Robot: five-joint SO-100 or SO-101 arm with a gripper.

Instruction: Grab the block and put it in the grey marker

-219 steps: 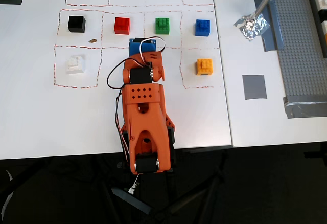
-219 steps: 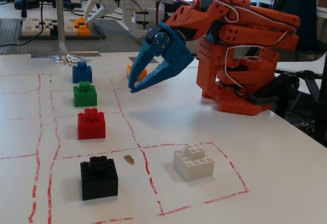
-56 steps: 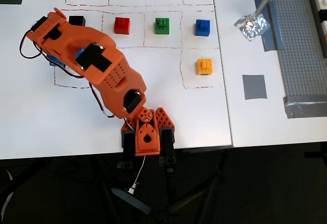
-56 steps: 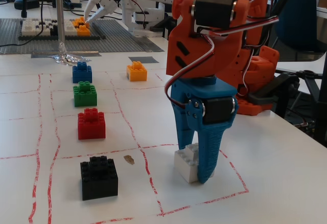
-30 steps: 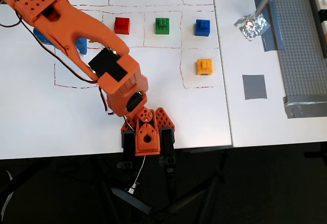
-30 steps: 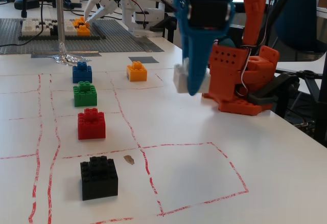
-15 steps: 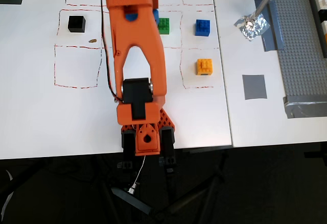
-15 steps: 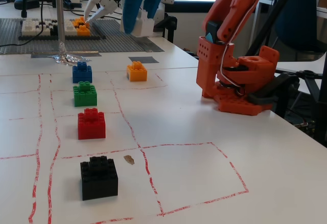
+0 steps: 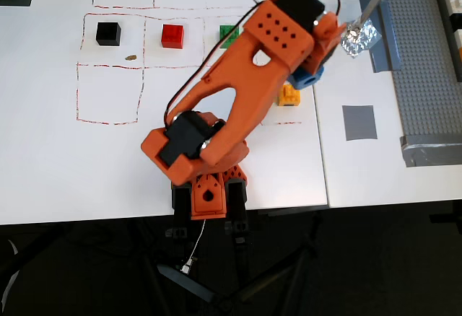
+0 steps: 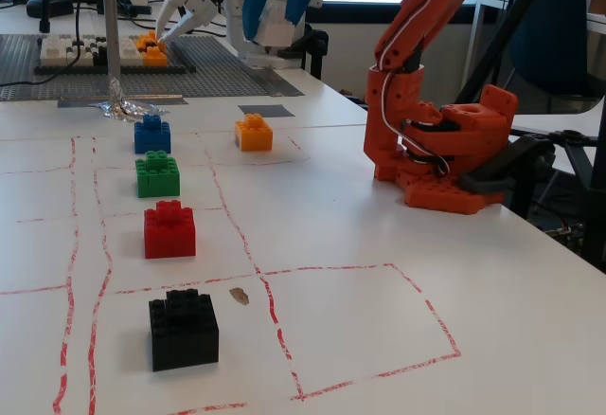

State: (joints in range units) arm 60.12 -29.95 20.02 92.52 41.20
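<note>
In the fixed view my blue gripper [image 10: 271,34] hangs high above the far side of the table, shut on the white block [image 10: 276,21], which blends with a white arm behind it. The grey marker [image 10: 265,111] lies flat on the table below and slightly nearer. In the overhead view the orange arm reaches up and right. Only a blue part of the gripper [image 9: 308,77] shows, and the block is hidden under the arm. The grey marker [image 9: 359,123] sits to the right of and below the gripper there.
An orange-yellow brick [image 9: 289,97] lies just beside the gripper, with green [image 10: 157,174], red [image 9: 172,35] and black [image 9: 108,34] bricks in a row. Crumpled foil [image 9: 357,38] on a pole and a grey studded baseplate [image 9: 422,63] stand at the right.
The arm has swung right in the overhead view, from over the red and green bricks to above the orange-yellow brick, carrying the block with it.
</note>
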